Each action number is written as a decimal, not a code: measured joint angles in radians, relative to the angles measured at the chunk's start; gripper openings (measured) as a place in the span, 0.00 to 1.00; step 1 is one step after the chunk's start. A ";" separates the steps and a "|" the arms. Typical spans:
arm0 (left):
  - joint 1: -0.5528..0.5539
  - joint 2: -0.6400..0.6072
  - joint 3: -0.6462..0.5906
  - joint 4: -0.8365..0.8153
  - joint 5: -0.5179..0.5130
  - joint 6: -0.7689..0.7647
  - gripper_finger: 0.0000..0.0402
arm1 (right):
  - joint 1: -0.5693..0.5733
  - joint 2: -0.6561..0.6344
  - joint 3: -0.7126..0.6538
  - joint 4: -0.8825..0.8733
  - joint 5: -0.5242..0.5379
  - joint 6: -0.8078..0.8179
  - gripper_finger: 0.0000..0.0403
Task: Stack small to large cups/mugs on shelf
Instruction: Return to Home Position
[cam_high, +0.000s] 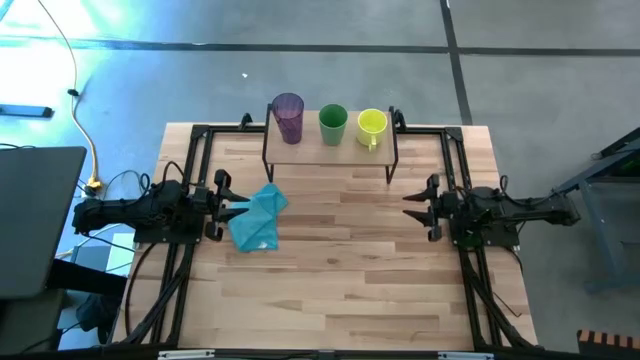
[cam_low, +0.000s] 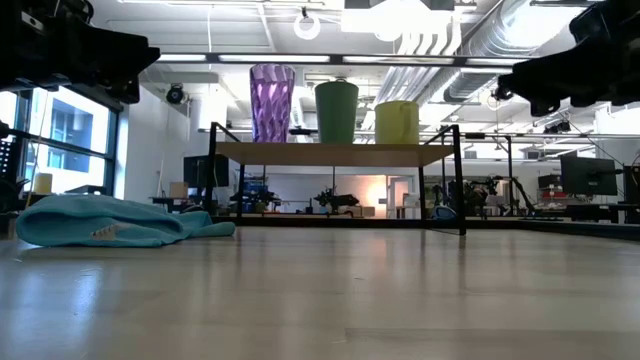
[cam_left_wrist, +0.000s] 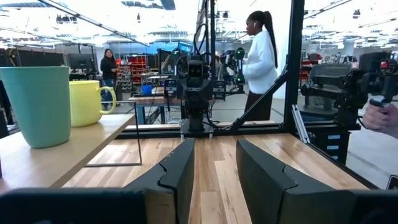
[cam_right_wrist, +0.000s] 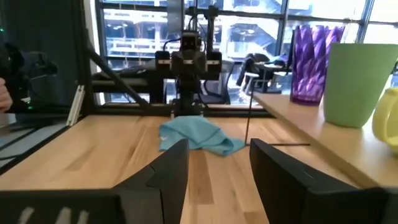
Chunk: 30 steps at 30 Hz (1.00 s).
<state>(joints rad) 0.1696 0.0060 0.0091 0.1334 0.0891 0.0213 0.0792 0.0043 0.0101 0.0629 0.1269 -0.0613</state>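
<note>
Left end effector (cam_high: 234, 196) and right end effector (cam_high: 413, 203), both parted, empty.
Held up and level, tips facing across the counter (cam_high: 340, 285).

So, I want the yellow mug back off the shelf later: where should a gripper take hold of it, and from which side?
Probably its handle, from the table side with the right gripper. The yellow mug stands upright at the right end of the shelf, handle pointing out toward the table's middle, while the green cup stands close on its left.
</note>
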 joint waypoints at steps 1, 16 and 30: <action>0.000 0.000 0.000 0.000 0.000 0.000 0.27 | 0.000 -0.001 0.000 0.005 0.001 -0.006 0.40; 0.000 0.000 0.000 -0.002 0.013 0.024 0.27 | 0.000 0.010 0.000 -0.029 -0.005 -0.044 0.40; 0.000 0.000 0.000 -0.103 0.029 0.023 0.27 | 0.000 0.045 -0.001 -0.030 -0.015 -0.023 0.40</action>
<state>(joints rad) 0.1698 0.0061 0.0093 0.0307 0.1184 0.0444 0.0788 0.0490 0.0093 0.0326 0.1123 -0.0847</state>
